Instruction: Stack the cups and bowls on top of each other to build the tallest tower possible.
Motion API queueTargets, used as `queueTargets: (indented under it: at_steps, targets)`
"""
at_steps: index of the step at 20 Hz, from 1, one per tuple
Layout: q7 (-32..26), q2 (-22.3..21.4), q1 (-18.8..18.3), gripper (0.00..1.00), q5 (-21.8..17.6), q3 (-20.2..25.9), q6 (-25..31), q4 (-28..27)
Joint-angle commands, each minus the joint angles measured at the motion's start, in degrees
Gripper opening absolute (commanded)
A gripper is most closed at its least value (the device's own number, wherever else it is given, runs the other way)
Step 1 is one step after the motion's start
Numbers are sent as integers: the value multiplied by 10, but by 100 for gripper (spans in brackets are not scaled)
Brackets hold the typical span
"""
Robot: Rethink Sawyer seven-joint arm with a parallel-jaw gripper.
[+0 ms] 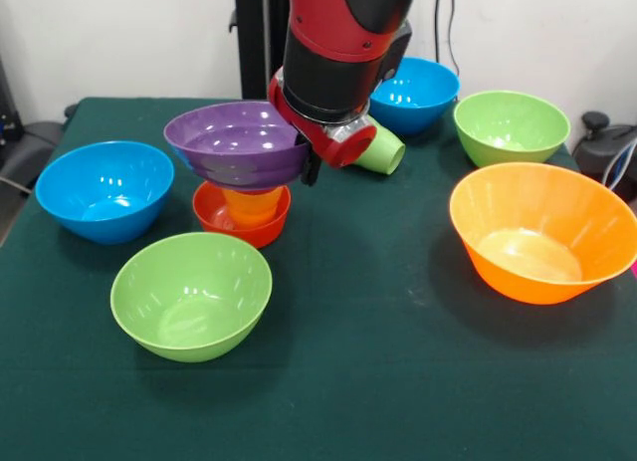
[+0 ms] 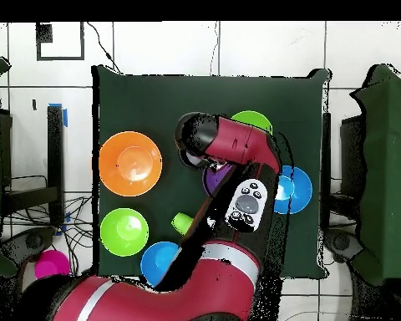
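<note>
A small red-orange bowl (image 1: 242, 220) stands left of the table's middle with the orange cup (image 1: 251, 202) upright inside it. Right over the cup sits the shallow purple bowl (image 1: 237, 142), roughly level; whether it rests on the cup I cannot tell. My gripper (image 1: 310, 165) is at the purple bowl's right rim, shut on it, with one dark finger showing at the edge. From overhead only a sliver of the purple bowl (image 2: 216, 177) shows under the arm. The light green cup (image 1: 383, 150) lies on its side behind the gripper.
Around the stack stand a blue bowl (image 1: 105, 190), a green bowl (image 1: 191, 295), the large orange bowl (image 1: 542, 232), a second green bowl (image 1: 511, 125) and a second blue bowl (image 1: 413, 93). A magenta bowl (image 2: 49, 263) lies off the table.
</note>
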Motion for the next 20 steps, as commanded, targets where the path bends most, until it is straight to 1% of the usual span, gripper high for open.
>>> queueTargets:
  at_steps: [1, 7, 15, 20]
  targets:
    - [90, 54, 18, 0, 19, 77, -60, 18]
    - [85, 58, 16, 0, 12, 66, -41, 10]
    - [111, 55, 24, 0, 16, 43, 42, 12]
    - [113, 53, 29, 0, 12, 27, 52, 15]
